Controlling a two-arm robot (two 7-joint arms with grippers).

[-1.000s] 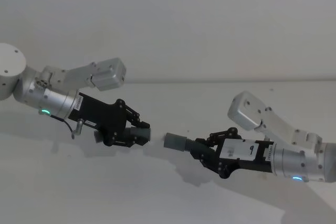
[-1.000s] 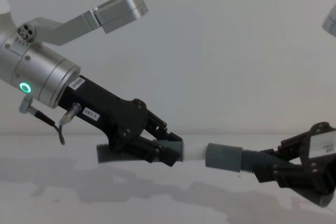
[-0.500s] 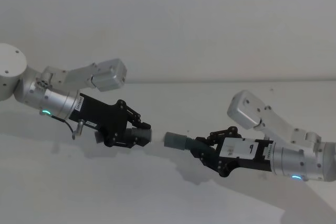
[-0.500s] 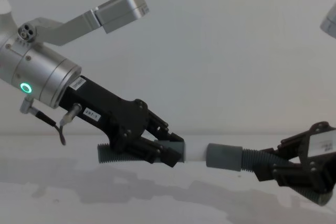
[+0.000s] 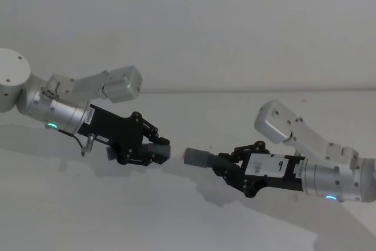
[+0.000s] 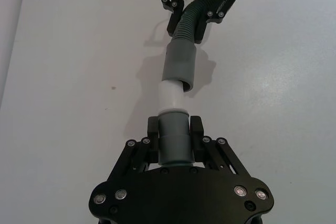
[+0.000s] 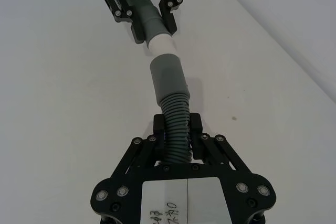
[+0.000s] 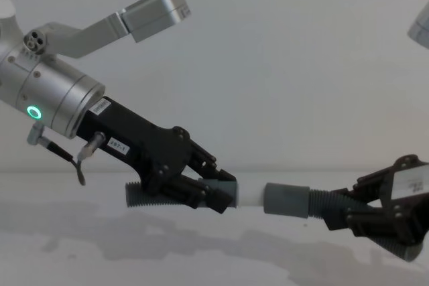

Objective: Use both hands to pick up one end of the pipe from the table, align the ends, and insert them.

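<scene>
A plain pale grey wall (image 5: 223,22) rises behind the white table (image 5: 106,216), meeting the table's far edge in a straight horizontal line. The tabletop is matte, with a few tiny dark specks, and soft grey shadows lie across its middle. The light is even and diffuse, without glare.

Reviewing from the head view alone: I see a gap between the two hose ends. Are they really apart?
Observer: No. In the chest view, a white tip sticks out of the piece in the left gripper. It reaches the mouth of the right piece's cuff. I cannot tell whether it has entered.
Operator: Where does the right gripper hold?
Observer: The right gripper is shut on the ribbed hose, behind that cuff.
Operator: And the left?
Observer: It is shut on the left piece's cuff.
</scene>
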